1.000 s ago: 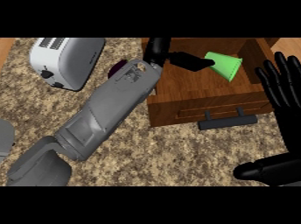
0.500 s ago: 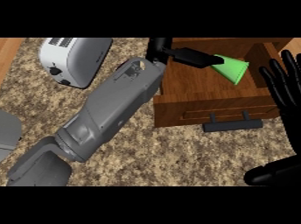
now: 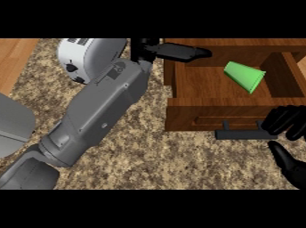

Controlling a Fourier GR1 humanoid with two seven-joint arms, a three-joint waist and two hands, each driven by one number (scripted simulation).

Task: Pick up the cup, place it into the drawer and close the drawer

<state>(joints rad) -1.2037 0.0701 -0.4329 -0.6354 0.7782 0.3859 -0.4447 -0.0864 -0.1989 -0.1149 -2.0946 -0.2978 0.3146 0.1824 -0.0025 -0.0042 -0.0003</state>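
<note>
One green cup (image 3: 245,76) lies inside open drawer (image 3: 202,87).

The right black hand (image 3: 293,129) runs off the view's right edge, so only its curled fingers and thumb show; whether they touch the dark bar-shaped drawer handle (image 3: 244,135) is unclear. The white rounded toaster (image 3: 90,55) is partly hidden by the left grey forearm (image 3: 100,116). A grey curved object (image 3: 5,122) at the left edge is unidentifiable.
</note>
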